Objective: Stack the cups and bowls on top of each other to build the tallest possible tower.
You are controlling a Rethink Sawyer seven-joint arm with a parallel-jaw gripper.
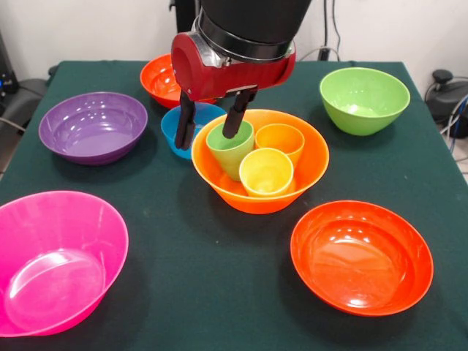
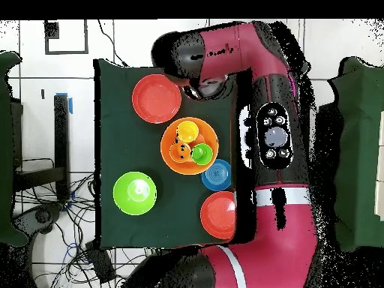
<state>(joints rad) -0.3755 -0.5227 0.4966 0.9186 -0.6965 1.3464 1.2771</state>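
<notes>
While the front view shows the purple bowl (image 1: 93,126) and the large pink bowl (image 1: 55,261), the overhead view hides both under the arm (image 2: 259,112). Across the table (image 1: 219,292), bare cloth lies between the pink bowl and the near red-orange bowl (image 1: 361,256); the lime green bowl (image 1: 363,99) sits close to a corner. At the middle, the light orange bowl (image 1: 261,159) holds the green cup (image 1: 230,148), yellow cup (image 1: 266,172) and orange cup (image 1: 280,139). Its jaws apart, the claw (image 1: 210,123) hangs well above the table.
</notes>
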